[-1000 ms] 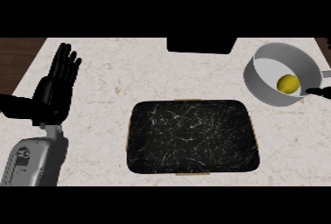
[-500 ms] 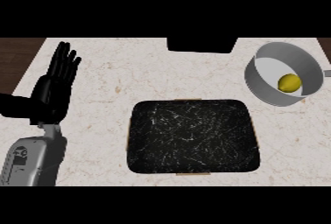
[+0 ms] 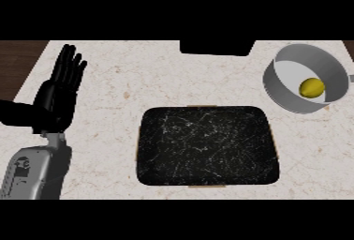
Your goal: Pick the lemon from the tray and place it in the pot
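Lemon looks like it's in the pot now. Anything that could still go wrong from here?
Little, I'd judge. The lemon lies inside the pot, but the pot stands near the counter's right edge, so a passing arm might nudge it. The right hand is out of view; I can't tell where it would come back in. The left hand rests open at the left, apart from the tray.

My single head camera looks steeply down on the pale counter (image 3: 173, 84), near enough that the dark tray (image 3: 207, 145) fills the centre, the grey pot (image 3: 304, 79) sits by the right edge and my left hand (image 3: 59, 96) stands at the left edge
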